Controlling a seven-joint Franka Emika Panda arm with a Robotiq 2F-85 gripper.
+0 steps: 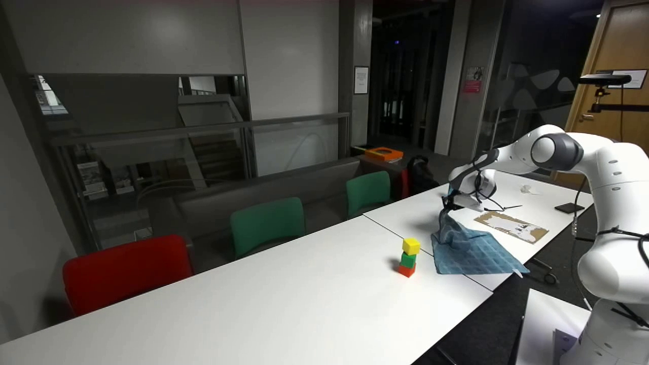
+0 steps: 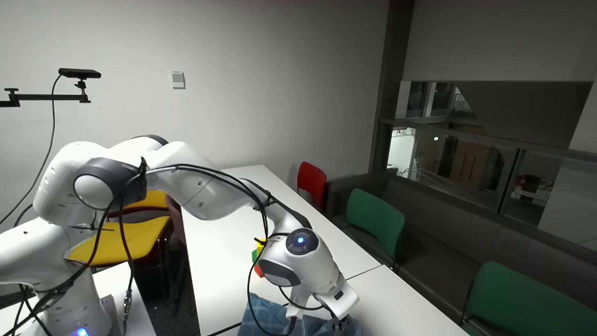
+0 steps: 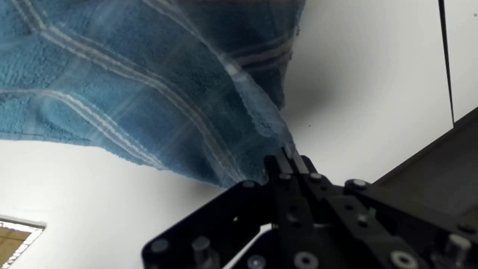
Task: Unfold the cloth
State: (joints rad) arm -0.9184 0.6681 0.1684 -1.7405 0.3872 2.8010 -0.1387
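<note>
The blue checked cloth (image 1: 474,252) lies partly spread on the white table, and one part of it rises in folds to my gripper (image 1: 444,207). In the wrist view, the fingers are closed on a thin edge of the cloth (image 3: 130,86), which hangs away from the tips of the gripper (image 3: 289,155). A fold with a pale hem crosses the raised part. The arm covers much of the cloth (image 2: 263,313) in an exterior view, where the gripper (image 2: 341,322) shows near the bottom edge.
A stack of yellow, green and red blocks (image 1: 407,257) stands close beside the cloth. Behind it on the table (image 1: 284,299) lie a brown-and-white board (image 1: 512,226) and a dark flat object (image 1: 569,208). Green chairs (image 1: 268,225) line the far edge.
</note>
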